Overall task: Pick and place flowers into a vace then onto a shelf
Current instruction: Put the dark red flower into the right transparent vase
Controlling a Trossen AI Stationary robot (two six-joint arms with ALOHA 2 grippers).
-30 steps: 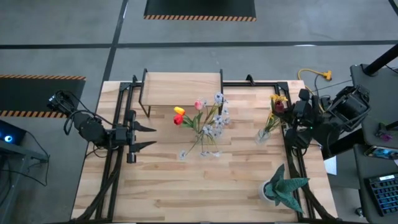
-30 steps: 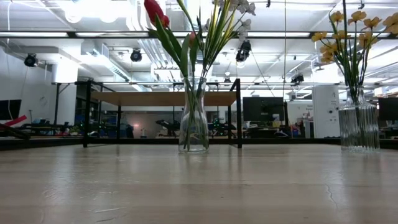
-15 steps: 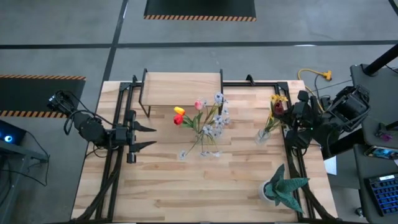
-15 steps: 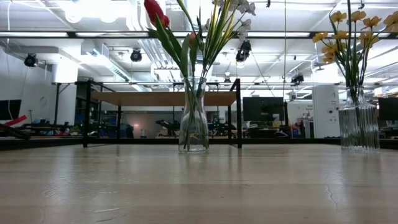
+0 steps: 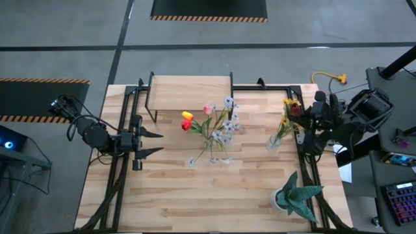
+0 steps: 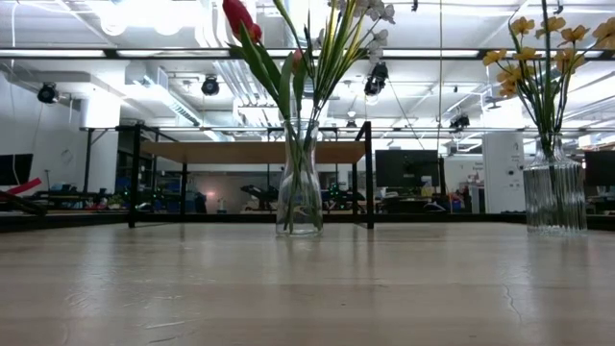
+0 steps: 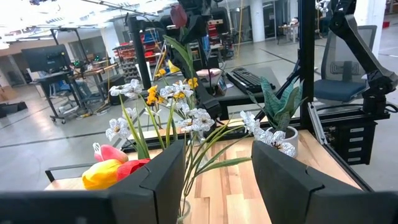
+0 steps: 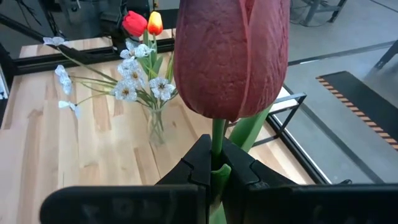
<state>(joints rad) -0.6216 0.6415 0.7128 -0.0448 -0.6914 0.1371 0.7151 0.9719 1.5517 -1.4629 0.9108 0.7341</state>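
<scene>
A dark maroon tulip (image 8: 231,56) fills the right wrist view, and my right gripper (image 8: 215,167) is shut on its stem. In the high view this gripper (image 5: 304,121) hovers at the table's right edge, beside a ribbed glass vase (image 6: 554,195) holding a yellow-bloomed bunch (image 5: 288,104). A clear vase (image 6: 299,183) at mid-table holds red, yellow and pink tulips and pale blossoms (image 5: 224,130). The shelf (image 5: 190,91) stands at the far edge with nothing on its top board. My left gripper (image 5: 155,143) waits open at the left, pointing level toward the middle vase. My right gripper pinches the maroon tulip's green stem (image 8: 217,142) between its two fingers, just below the bloom. The fingers lie across the stem. The bloom stands clear of the table beyond the fingers. The stem's lower end is hidden behind the gripper.
A green spiky-leaved potted plant (image 5: 296,194) stands near the front right corner. Black frame rails (image 5: 123,162) run along both table sides. The near half of the wooden tabletop (image 5: 195,201) is otherwise bare.
My right gripper has turned a little at the wrist with the maroon tulip still in its hold. The tulip's stem has shifted slightly beside the yellow bunch. My left arm and both vases have kept still.
</scene>
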